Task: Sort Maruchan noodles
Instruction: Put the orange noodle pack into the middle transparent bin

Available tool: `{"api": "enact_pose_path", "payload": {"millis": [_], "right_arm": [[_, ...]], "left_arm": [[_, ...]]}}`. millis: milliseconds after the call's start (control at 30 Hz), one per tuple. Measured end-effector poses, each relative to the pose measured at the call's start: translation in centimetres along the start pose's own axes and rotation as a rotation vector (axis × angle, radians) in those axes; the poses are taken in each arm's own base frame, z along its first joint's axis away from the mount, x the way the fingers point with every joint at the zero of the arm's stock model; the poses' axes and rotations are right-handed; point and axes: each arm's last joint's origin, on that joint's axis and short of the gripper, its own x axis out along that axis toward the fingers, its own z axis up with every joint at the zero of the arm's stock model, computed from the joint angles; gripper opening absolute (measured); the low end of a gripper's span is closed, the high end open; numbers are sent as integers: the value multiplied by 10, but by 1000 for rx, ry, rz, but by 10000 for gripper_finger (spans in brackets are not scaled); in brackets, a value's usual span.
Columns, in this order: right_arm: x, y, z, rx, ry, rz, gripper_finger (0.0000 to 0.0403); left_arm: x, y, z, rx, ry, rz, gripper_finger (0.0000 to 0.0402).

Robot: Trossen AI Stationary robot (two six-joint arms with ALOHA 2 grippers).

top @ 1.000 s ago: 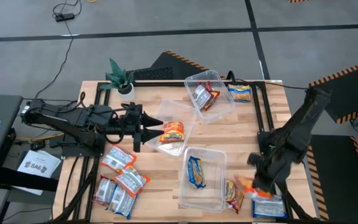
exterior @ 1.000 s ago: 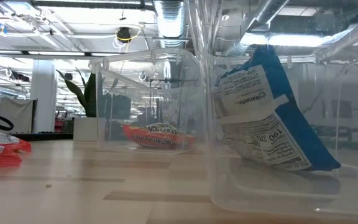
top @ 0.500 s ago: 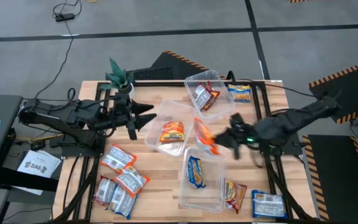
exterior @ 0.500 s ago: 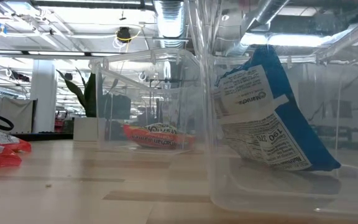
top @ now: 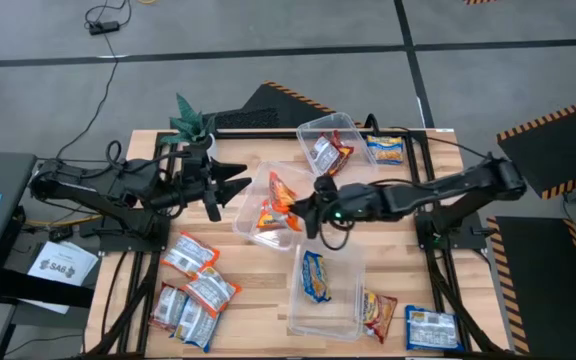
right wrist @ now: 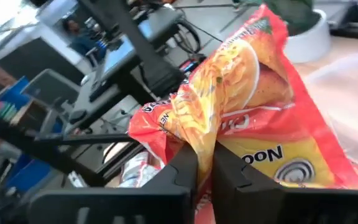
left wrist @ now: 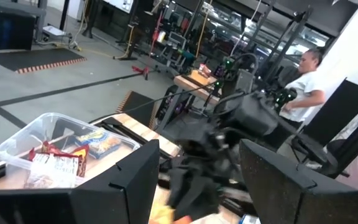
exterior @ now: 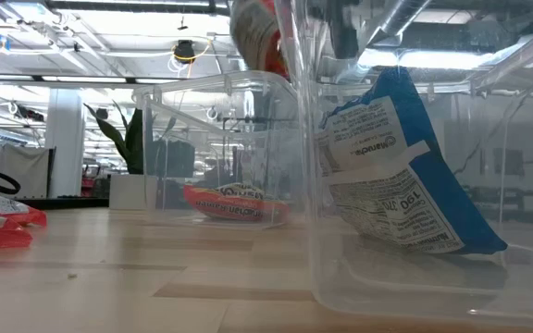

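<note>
Hanging over the middle tub [top: 251,215], an orange noodle packet [top: 280,192] is pinched by the right gripper [top: 301,208] for dropping beside its match; the left gripper [top: 230,186] is parked nearby, fingers spread.

Even overhead lighting is falling softly; ceiling lamps [exterior: 185,48] are glaring, and both wrist views are blurring.

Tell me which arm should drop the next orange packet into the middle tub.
The right. Its end effector is shut on an orange packet directly above the middle tub, which has one orange packet inside. The left end effector is open and empty beside that tub.
</note>
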Motion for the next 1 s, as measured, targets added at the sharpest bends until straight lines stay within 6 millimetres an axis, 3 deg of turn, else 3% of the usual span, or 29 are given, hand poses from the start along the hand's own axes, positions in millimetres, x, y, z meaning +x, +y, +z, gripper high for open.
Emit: {"api": "enact_pose_path", "payload": {"millis": [133, 333, 467, 567, 700, 800, 867, 1000], "right_arm": [[10, -12, 2, 14, -4, -44, 96], [12, -17, 4, 20, 35, -17, 205], [-3, -17, 21, 13, 47, 22, 264], [-26, -20, 34, -10, 81, 8, 284], [-65, -18, 44, -64, 124, -18, 290], [-93, -20, 46, -90, 157, -58, 291], [-107, -20, 46, -103, 156, -89, 291], [-128, -21, 47, -109, 134, -143, 291]], "left_arm": [[0, 0, 0, -2, -2, -1, 206], [0, 0, 0, 5, -2, -1, 206], [0, 0, 0, 25, 4, -1, 206], [-1, 0, -5, 36, 63, -35, 206], [-9, 1, -17, -28, 321, -214, 206], [-19, 5, -39, -104, 611, -219, 206], [-29, 9, -53, -127, 783, -136, 206], [-51, 26, -86, -106, 1088, 205, 206]]}}
